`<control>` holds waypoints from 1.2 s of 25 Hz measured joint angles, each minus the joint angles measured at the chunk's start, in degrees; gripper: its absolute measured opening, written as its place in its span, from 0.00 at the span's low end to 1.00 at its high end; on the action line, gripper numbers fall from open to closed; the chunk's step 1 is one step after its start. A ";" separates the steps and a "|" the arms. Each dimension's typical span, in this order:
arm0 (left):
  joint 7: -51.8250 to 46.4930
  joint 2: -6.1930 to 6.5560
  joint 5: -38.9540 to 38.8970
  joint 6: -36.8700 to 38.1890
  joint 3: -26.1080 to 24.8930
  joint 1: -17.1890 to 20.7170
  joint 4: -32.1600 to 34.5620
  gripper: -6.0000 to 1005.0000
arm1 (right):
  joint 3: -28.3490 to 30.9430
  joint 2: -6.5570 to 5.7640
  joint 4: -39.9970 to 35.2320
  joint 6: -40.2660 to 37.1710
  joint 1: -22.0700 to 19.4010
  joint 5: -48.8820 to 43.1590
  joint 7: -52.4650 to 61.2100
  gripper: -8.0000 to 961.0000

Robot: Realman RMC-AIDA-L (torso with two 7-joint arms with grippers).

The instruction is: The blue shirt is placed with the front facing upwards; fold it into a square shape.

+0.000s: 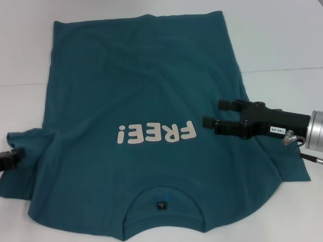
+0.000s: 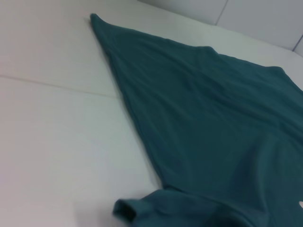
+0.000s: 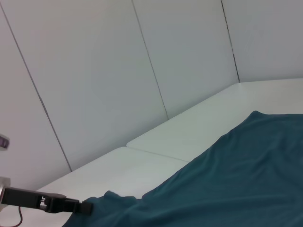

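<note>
The blue shirt (image 1: pixel 141 91) lies front up on the white table (image 1: pixel 282 45), with its collar (image 1: pixel 162 194) and small black tag nearest me and the cream "FREE!" lettering (image 1: pixel 156 133) mid-chest. My right gripper (image 1: pixel 212 113) hovers open and empty over the shirt's right side, just right of the lettering. My left gripper (image 1: pixel 11 158) sits at the left edge of the view, against the bunched left sleeve (image 1: pixel 30 141). The right wrist view also shows it (image 3: pixel 61 204) at the sleeve. The shirt also shows in the left wrist view (image 2: pixel 213 118) and the right wrist view (image 3: pixel 236 175).
Bare white table (image 2: pixel 47 118) runs along the shirt's left side and behind its hem. A white panelled wall (image 3: pixel 118 71) rises at the table's far edge. The shirt's right sleeve (image 1: pixel 292 174) lies under my right arm.
</note>
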 joint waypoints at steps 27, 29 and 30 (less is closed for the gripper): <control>-4.10 2.17 5.35 -0.28 -0.18 -2.80 6.11 0.01 | -0.32 0.09 1.80 0.28 0.22 1.67 -0.47 0.98; -4.11 2.19 5.50 -0.32 -0.02 -2.93 6.79 0.01 | -0.32 0.09 1.80 0.28 0.22 1.67 -0.48 0.98; -4.11 2.19 5.53 -0.33 0.06 -2.94 7.18 0.01 | -0.32 0.09 1.80 0.32 0.22 1.67 -0.48 0.98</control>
